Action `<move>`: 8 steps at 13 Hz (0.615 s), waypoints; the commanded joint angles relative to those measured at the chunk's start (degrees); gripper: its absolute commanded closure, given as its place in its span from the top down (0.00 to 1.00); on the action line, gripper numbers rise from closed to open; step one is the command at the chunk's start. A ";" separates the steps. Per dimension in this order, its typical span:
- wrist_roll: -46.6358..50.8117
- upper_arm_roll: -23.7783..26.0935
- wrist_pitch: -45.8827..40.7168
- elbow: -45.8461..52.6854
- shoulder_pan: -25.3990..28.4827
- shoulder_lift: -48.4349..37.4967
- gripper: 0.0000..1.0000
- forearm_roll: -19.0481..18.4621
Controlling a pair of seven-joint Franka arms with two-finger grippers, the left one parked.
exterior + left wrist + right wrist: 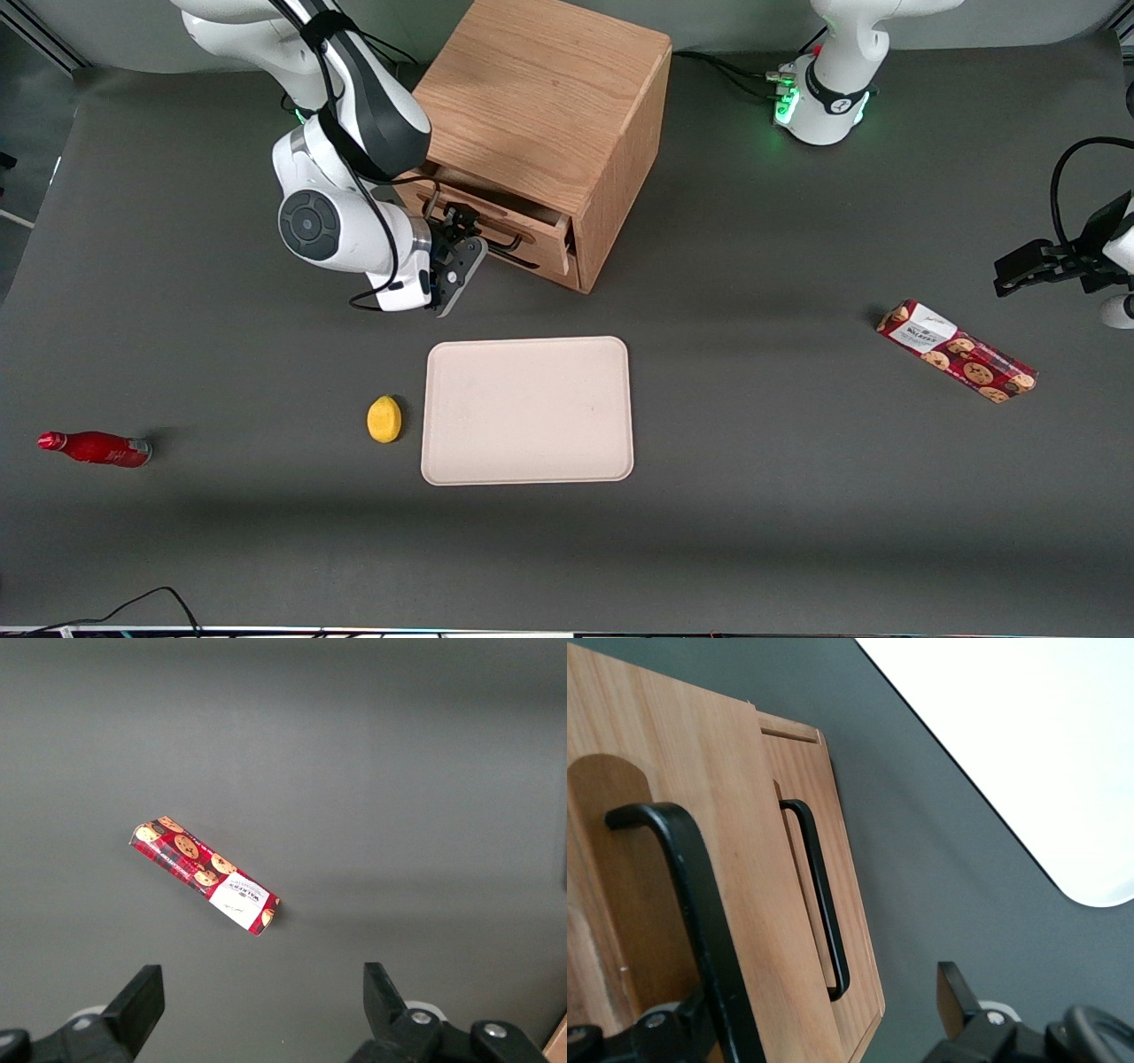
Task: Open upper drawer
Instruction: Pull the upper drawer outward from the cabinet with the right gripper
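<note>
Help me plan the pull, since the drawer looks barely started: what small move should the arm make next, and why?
Probably keep drawing the hand straight out from the cabinet. The upper drawer stands only slightly proud of the cabinet front, and its handle sits between the fingers, so a straight pull should slide it farther.

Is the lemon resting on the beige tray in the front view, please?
No, the lemon lies on the table beside the tray, while the gripper is at the upper drawer.

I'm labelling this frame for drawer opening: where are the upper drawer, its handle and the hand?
upper drawer [540, 232]: front view, wooden front panel.
upper drawer's handle [700, 904]: right wrist view, black wire bar.
hand [456, 244]: front view, between fingertips, at the handle.
</note>
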 commanded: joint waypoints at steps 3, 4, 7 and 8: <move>-1.48 0.27 0.09 3.03 -1.44 2.68 1.00 -1.92; -1.48 0.27 0.09 3.47 -1.79 2.85 1.00 -2.01; -4.20 0.18 0.09 4.61 -2.76 4.08 1.00 -2.01; -4.20 0.18 0.09 4.79 -2.85 4.26 1.00 -2.01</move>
